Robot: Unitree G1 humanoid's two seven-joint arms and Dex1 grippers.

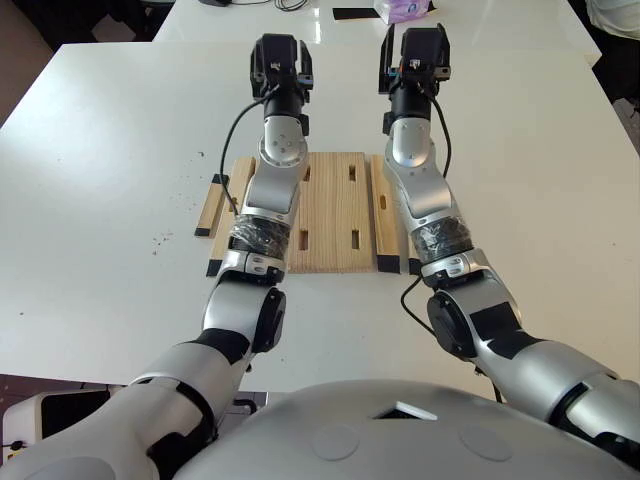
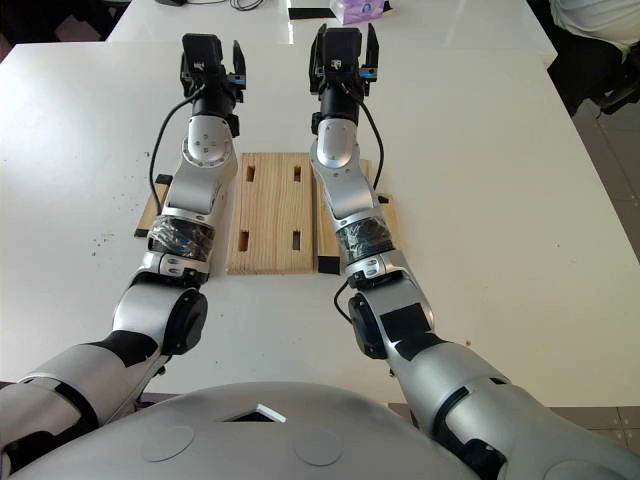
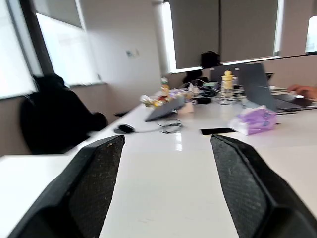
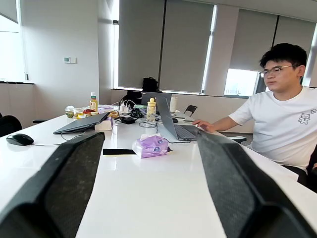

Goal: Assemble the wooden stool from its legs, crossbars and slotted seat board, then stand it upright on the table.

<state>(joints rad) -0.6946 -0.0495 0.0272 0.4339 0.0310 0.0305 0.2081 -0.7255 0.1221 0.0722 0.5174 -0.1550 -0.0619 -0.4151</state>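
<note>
While both arms stretch forward over white table (image 1: pixel 90 150), my left gripper (image 3: pixel 167 144) and my right gripper (image 4: pixel 151 136) hang wide open, holding nothing. Pale wooden slotted seat board (image 1: pixel 335 215) lies flat between my forearms. Light wooden bars with black ends (image 1: pixel 209 208) lie left of board; matching bars (image 1: pixel 384 215) touch its right edge.

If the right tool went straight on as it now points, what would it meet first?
The right tool points over bare table; first in line is probably the purple tissue pack, though depth is unclear.
</note>
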